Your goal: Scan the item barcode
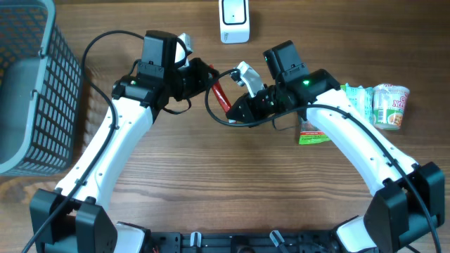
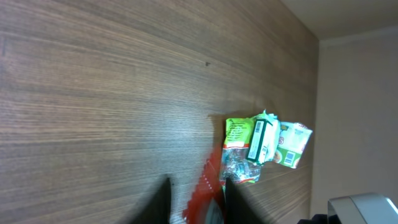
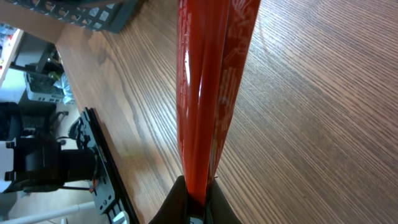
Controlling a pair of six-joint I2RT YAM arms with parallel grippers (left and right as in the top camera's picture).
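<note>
The step in hand seems to be a handover of the item in the air, before the scan itself. The long red glossy plastic packet (image 3: pixel 205 93) hangs above the middle of the wooden table (image 1: pixel 211 183), between the two arms and a little below the white box-shaped scanner (image 1: pixel 234 21). The right gripper (image 3: pixel 198 190) is closed tight on one end of the packet. The left gripper (image 2: pixel 194 200) has its fingers on both sides of the other, serrated end, but I cannot tell if they press it. For the next move, I think one arm must hold firmly while the other lets go. Then the barcode side must be turned towards the scanner.
</note>
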